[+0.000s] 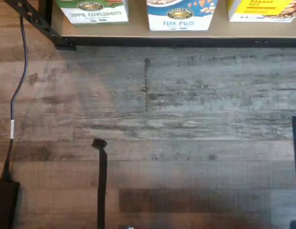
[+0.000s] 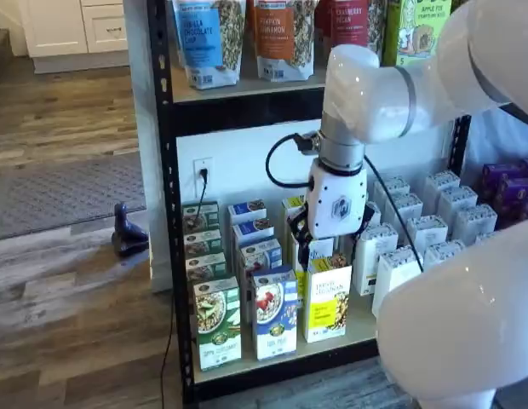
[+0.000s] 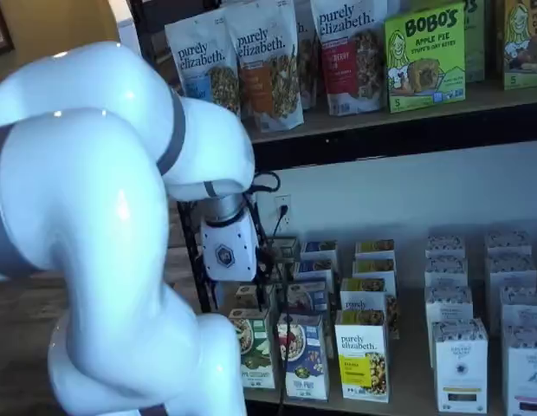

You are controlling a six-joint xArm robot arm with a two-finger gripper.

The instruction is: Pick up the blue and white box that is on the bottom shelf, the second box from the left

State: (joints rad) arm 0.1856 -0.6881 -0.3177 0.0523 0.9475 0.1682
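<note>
The blue and white box [image 2: 275, 313] stands upright at the front of the bottom shelf [image 2: 356, 334], between a green-and-white carton [image 2: 217, 322] and a yellow-and-white carton [image 2: 329, 300]. It also shows in a shelf view [image 3: 303, 355] and in the wrist view [image 1: 180, 14], labelled Flax Plus, on the shelf board [image 1: 138, 31]. My gripper [image 2: 330, 240] hangs in front of the shelf, above and to the right of the blue box and apart from it. Its black fingers [image 2: 295, 232] stand spread with a gap between them, and they hold nothing.
More cartons stand in rows behind the front ones. White cartons [image 2: 417, 247] fill the shelf's right side. Granola bags [image 2: 281, 34] sit on the higher board. A black rack post [image 2: 162, 213] stands at the left. A cable [image 1: 16, 86] and a black stand [image 1: 101, 186] are on the wood floor.
</note>
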